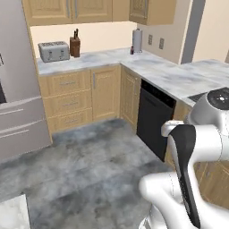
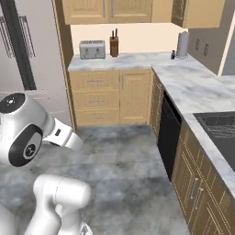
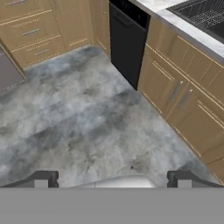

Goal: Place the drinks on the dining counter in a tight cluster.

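A small reddish bottle with a dark top stands on the far run of the marble counter. It sits in the far corner, just beside an upright paper towel roll. It is too small to make out any label. At the near left of the left base view, a corner of a pale marble top juts in at the bottom edge; I cannot tell how far it runs.

The pincer is spread wide. Its two dark fingertips stand far apart with nothing between them. It hangs above the grey mottled floor, well apart from the bottle and pointing down at bare tiles.

Further left along the far counter are a silver toaster and, just to its right, a brown knife block. Below the counter run tan wood drawers and doors. A black dishwasher front is set into the right-hand run. A dark recessed fixture sits in the near right counter; whether it is a sink or a hob I cannot tell. A steel fridge stands at the far left, and wood wall cabinets hang above.
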{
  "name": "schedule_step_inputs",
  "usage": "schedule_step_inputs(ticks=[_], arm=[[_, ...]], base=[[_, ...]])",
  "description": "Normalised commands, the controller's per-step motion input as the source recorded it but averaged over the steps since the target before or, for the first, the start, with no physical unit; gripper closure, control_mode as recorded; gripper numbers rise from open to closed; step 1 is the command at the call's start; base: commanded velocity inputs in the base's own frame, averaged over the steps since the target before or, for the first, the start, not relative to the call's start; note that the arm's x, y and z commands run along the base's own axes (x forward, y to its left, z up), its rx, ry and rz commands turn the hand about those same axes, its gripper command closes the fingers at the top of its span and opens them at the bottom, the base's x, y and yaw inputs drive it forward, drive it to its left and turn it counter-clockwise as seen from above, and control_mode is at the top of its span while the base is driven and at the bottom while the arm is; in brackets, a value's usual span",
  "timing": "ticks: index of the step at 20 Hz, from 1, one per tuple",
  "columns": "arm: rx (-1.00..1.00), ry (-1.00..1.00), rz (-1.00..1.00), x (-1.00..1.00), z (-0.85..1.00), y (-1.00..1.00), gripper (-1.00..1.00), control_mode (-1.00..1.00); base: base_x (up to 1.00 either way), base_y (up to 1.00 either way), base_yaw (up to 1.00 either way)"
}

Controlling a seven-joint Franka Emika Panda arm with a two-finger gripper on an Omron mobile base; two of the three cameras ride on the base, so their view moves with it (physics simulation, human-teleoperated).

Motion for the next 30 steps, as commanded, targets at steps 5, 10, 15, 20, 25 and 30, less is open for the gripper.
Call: schedule_step_inputs(ticks=[5, 10, 15, 20, 25, 30], arm=[[0.0, 0.0, 0.0, 0.0, 0.0, 0.0, -1.0, 1.0], [0.0, 0.0, 0.0, 0.0, 0.0, 0.0, -1.0, 1.0], [0.0, 0.0, 0.0, 0.0, 0.0, 0.0, -1.0, 1.0], [0.0, 0.0, 0.0, 0.0, 0.0, 0.0, -1.0, 1.0], [0.0, 0.0, 0.0, 0.0, 0.0, 0.0, -1.0, 1.0], [0.0, 0.0, 0.0, 0.0, 0.0, 0.0, -1.0, 1.0]], base=[[1.0, 0.12, -0.21], [1.0, 0.26, -0.3], [1.0, 0.07, -0.34], [1.0, 0.01, -0.3], [1.0, 0.15, -0.07], [1.0, 0.14, 0.17]])
